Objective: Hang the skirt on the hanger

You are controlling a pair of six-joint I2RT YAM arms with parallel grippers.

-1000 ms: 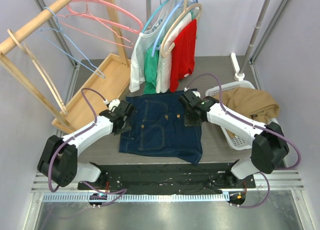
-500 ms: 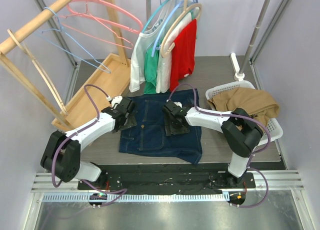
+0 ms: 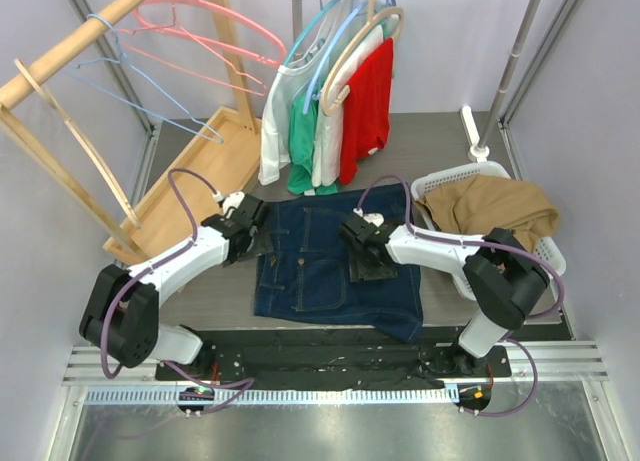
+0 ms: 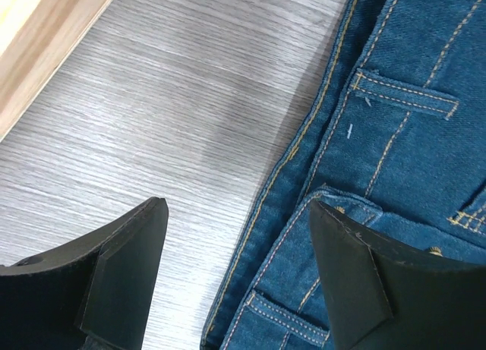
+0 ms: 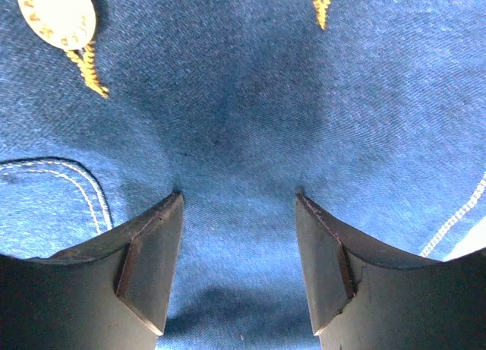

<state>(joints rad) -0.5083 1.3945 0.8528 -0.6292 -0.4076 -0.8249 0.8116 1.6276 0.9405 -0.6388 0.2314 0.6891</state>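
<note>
While the blue denim skirt (image 3: 335,276) lies flat on the grey wood-grain bench (image 3: 225,293) seen from above, the pink wire hangers (image 3: 215,36) hang untouched on their wooden rack (image 3: 70,46).

Left wrist: the left hand (image 4: 239,236) is spread over the skirt's edge, empty.

Right wrist: the right hand (image 5: 239,206), spread too, sits low over denim.

Hanging is all ahead, I'd judge.

Lilac walls (image 3: 592,81); grey wood-grain tabletop (image 3: 432,141); wooden rack (image 3: 60,54) left; white basket (image 3: 470,169) right.
</note>
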